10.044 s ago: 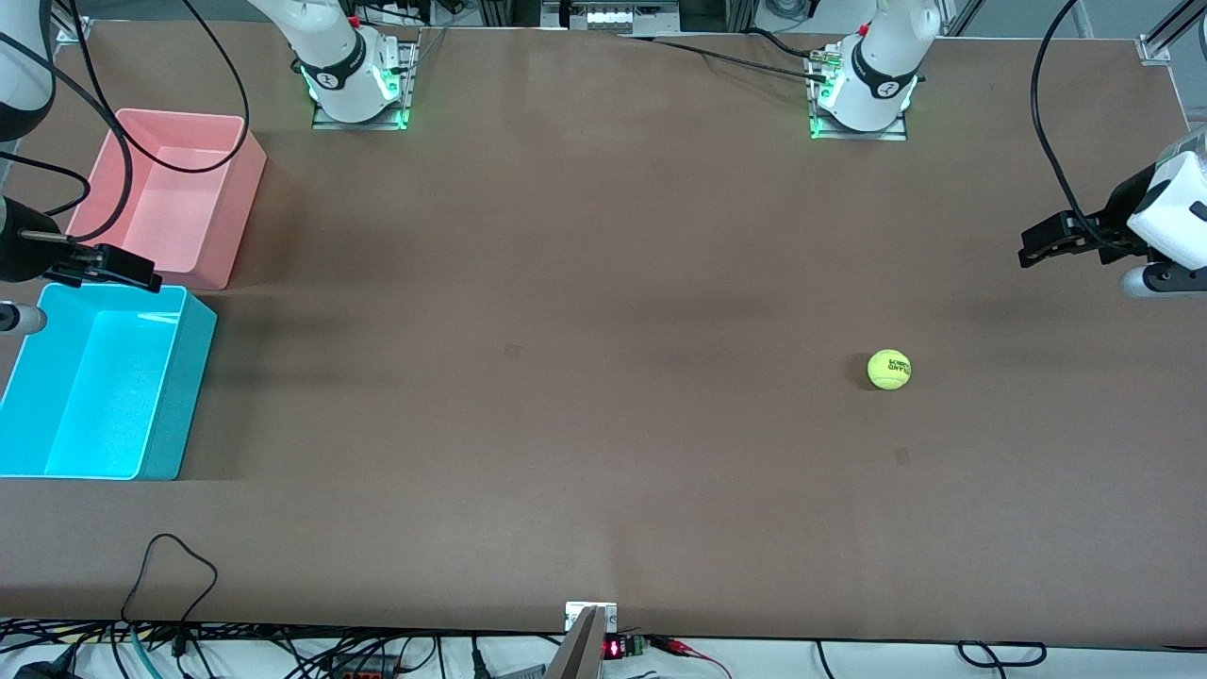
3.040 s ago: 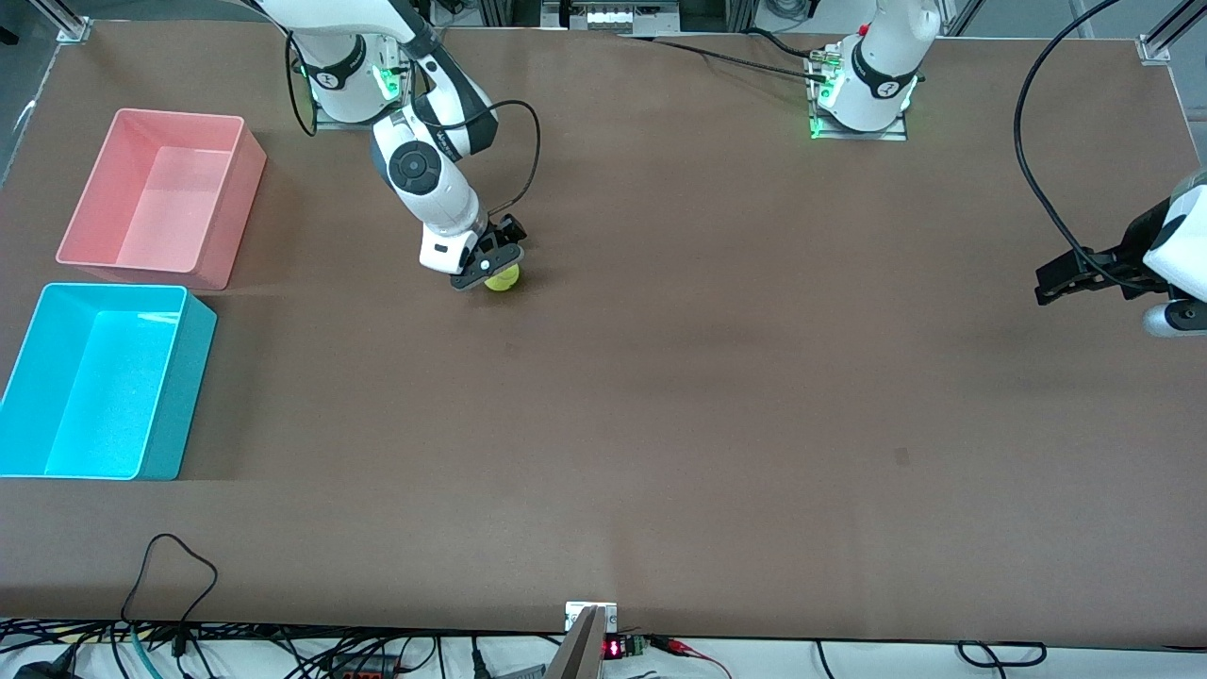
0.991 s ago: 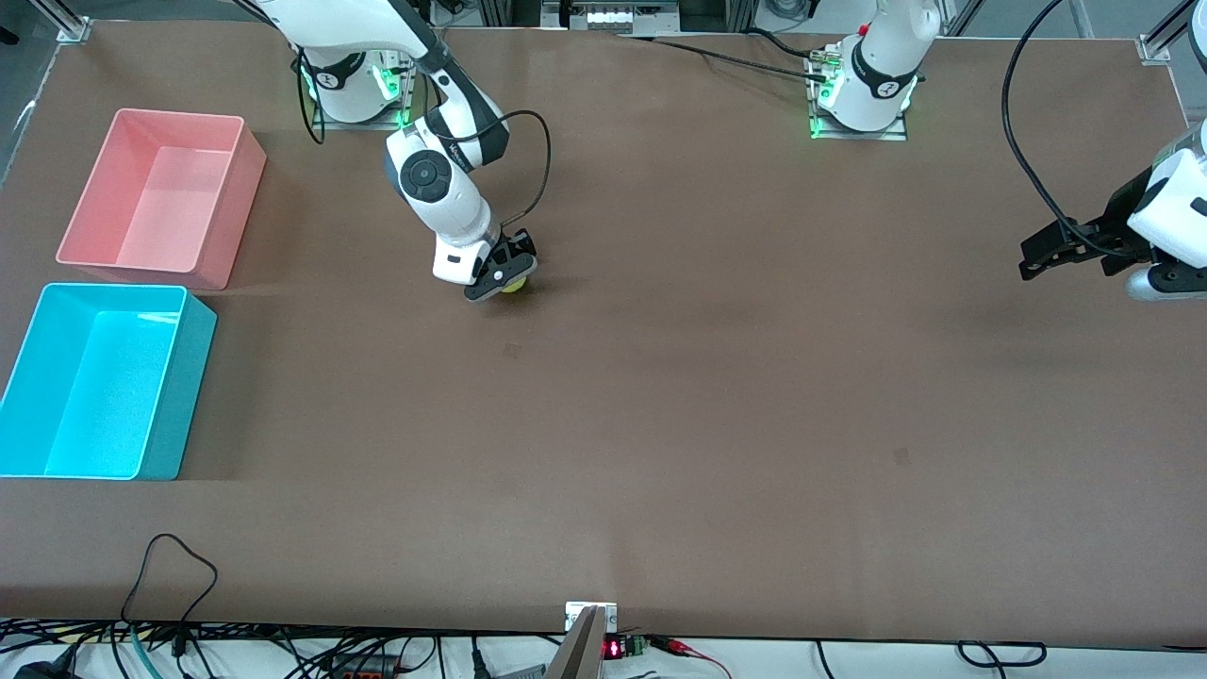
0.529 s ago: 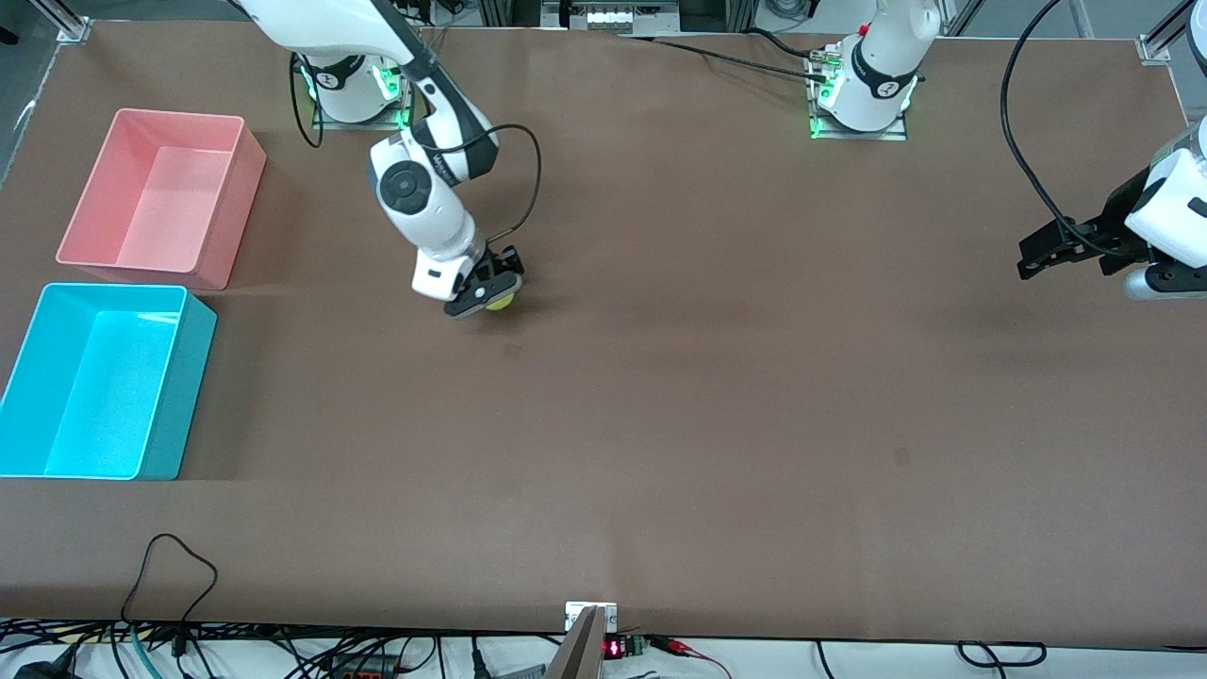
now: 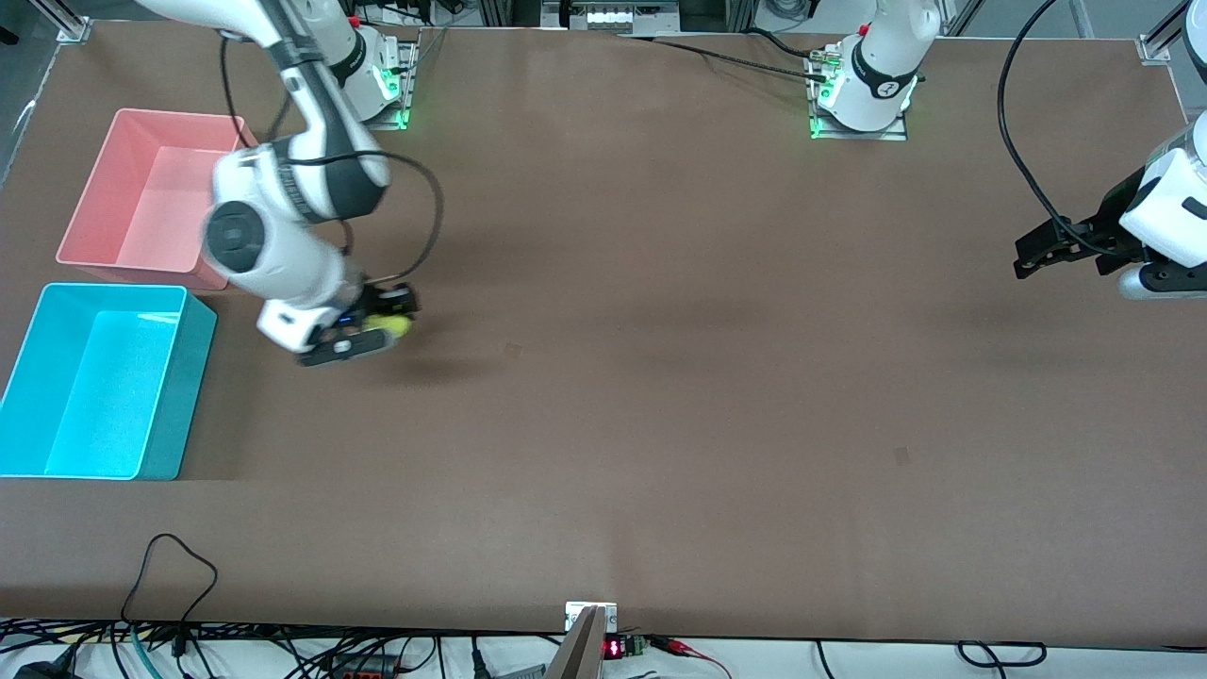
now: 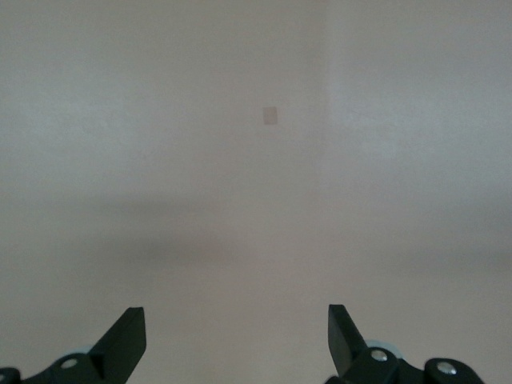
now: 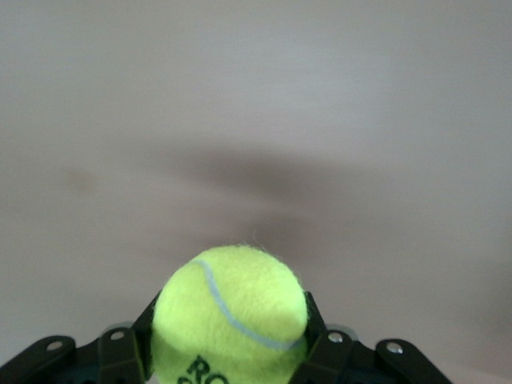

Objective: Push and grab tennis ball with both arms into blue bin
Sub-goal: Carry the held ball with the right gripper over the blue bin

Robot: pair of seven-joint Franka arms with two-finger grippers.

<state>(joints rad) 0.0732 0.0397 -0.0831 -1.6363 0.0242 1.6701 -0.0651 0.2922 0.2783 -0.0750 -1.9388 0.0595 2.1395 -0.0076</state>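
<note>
My right gripper (image 5: 370, 325) is shut on the yellow-green tennis ball (image 5: 389, 325) and holds it above the brown table, between the table's middle and the blue bin (image 5: 179, 396). In the right wrist view the ball (image 7: 230, 316) fills the space between the black fingers (image 7: 130, 352), with black lettering at its base. The cyan-blue bin stands at the right arm's end of the table, and nothing shows inside it. My left gripper (image 5: 1035, 253) is open and empty, and that arm waits over the left arm's end of the table. Its wrist view shows two spread fingertips (image 6: 128, 340) over bare table.
A pink bin (image 5: 226, 203) of like shape stands beside the blue bin, farther from the front camera. Cables hang off the table's front edge (image 5: 170, 566). A small dark mark (image 5: 512, 351) lies on the table near its middle.
My right arm has lifted the ball off the table and swung it toward the blue bin. Ten seconds ago the ball lay loose near the left arm's end. The left arm has hardly moved.
</note>
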